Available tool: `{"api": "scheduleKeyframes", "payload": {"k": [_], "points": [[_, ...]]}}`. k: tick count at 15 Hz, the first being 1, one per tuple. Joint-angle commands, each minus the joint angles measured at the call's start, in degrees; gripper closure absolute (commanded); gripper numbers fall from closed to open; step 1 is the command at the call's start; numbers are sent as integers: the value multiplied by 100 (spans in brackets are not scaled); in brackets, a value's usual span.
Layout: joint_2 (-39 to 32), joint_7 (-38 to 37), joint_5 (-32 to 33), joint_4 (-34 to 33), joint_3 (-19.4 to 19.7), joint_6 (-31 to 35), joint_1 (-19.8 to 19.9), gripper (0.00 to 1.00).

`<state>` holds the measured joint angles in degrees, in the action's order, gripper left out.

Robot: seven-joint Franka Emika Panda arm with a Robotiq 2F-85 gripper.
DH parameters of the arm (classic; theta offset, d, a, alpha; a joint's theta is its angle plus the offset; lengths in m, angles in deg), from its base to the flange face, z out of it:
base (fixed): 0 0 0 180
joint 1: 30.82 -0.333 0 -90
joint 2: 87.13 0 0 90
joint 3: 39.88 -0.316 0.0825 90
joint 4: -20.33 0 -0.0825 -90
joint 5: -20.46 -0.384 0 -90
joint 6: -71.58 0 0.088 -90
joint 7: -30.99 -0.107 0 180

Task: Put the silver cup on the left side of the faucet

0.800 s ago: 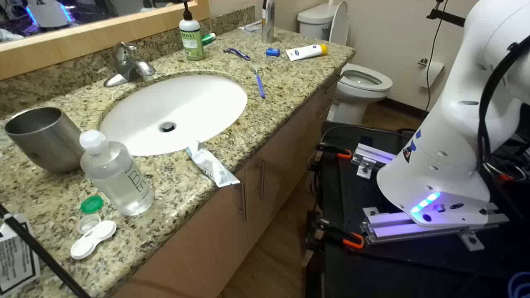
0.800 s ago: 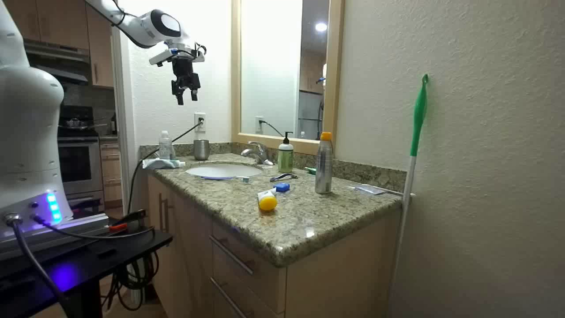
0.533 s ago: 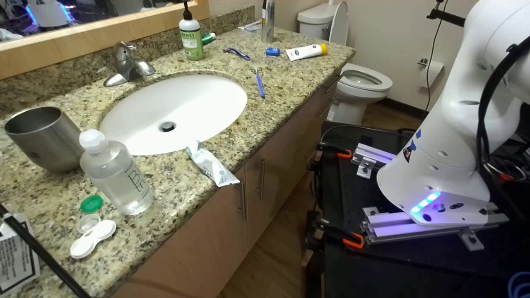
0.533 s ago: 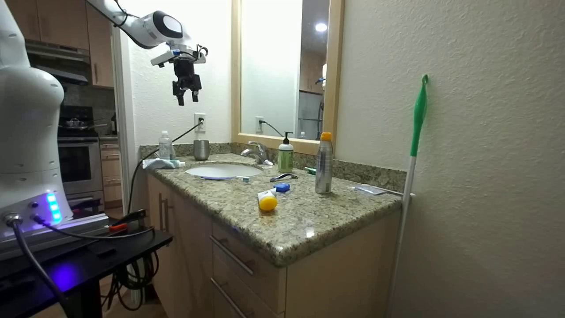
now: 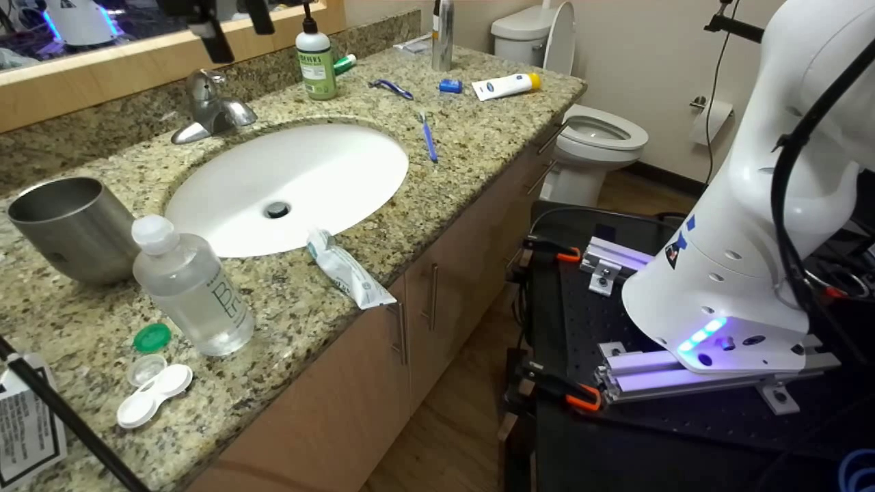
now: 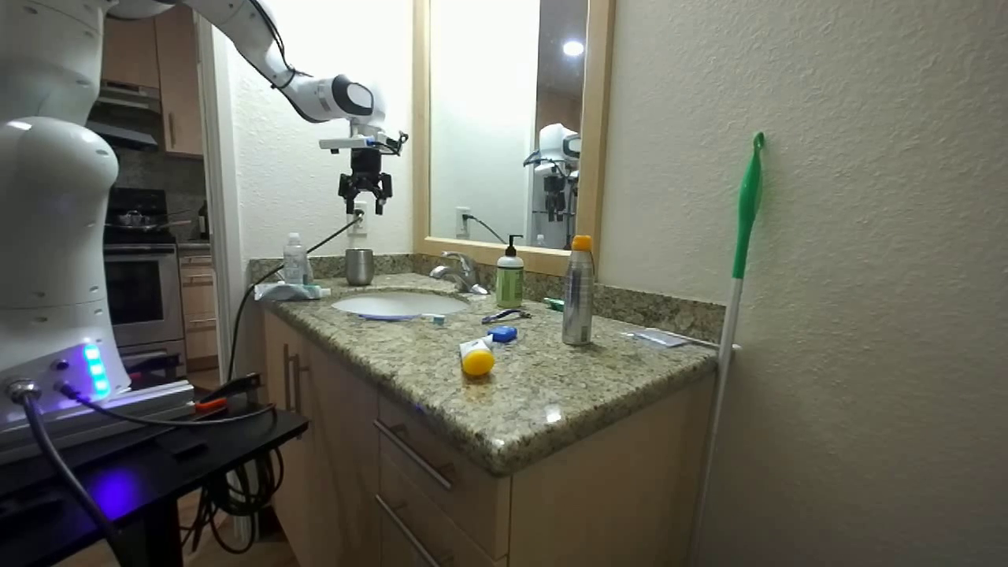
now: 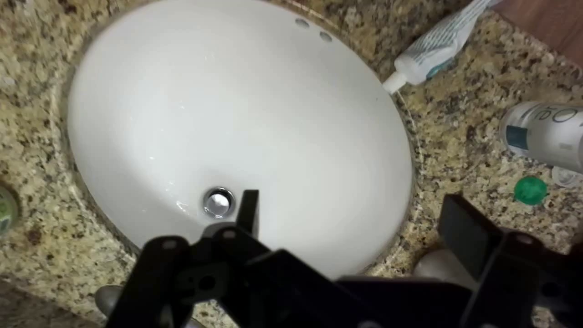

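1. One silver cup (image 5: 78, 236) stands upright on the counter (image 5: 294, 307), open end up, near the rim of the sink (image 5: 328, 178); in both exterior views it shows to the left of the faucet (image 5: 213, 111), with a stretch of counter between the two.
2. My hand (image 6: 365, 206) hangs over the counter, pointing down, well above the cup and apart from it. I hold its fingers (image 7: 467, 234) spread wide.
3. Looking down from my wrist, I see one finger over the white sink near the drain (image 7: 218, 204) and the other over the counter beyond the rim; the faucet is mostly hidden behind my own dark parts.
4. A clear plastic bottle (image 5: 195, 294) with a white cap stands near the cup, a gap between them. Near it lie a green lid (image 5: 152, 337), a small clear lid (image 5: 146, 370) and a white piece with two round ends (image 5: 156, 394).
5. A crumpled toothpaste tube (image 5: 350, 272) lies with its nozzle at the sink's rim and its flat end at the counter's front edge.
6. On the other side of the faucet stands a green pump bottle (image 5: 316, 68); farther along I see a razor (image 5: 392, 89), a blue toothbrush (image 5: 428, 139), a small blue box (image 5: 450, 85), a white tube with a yellow cap (image 5: 504, 87) and an upright silver bottle (image 6: 577, 303).
7. Behind the counter hangs a mirror (image 6: 484, 118), and part of my arm (image 6: 319, 98) shows in it.
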<state>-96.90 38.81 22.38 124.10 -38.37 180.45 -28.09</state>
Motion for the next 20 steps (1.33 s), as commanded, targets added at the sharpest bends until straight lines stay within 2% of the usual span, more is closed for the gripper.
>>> {"api": "scheduleKeyframes", "payload": {"k": [1,3,4,8,12,15,18,19,20], "points": [[-955,462,-27,-1034,-176,-546,-117,0],[-1248,641,150,-1290,-291,-969,-240,0],[-919,393,46,-845,-222,-519,-170,0],[-1214,469,107,-1134,-298,-774,-283,0],[-1671,-13,-341,-1436,-494,436,-452,0],[-2050,-555,-297,-1632,-547,1443,-716,0],[-2463,-1398,-47,-1962,-335,1724,-978,0],[-2397,-1725,61,-1748,-228,1952,-1062,0],[-2287,-1342,-91,-1704,-408,1731,-951,0]]}}
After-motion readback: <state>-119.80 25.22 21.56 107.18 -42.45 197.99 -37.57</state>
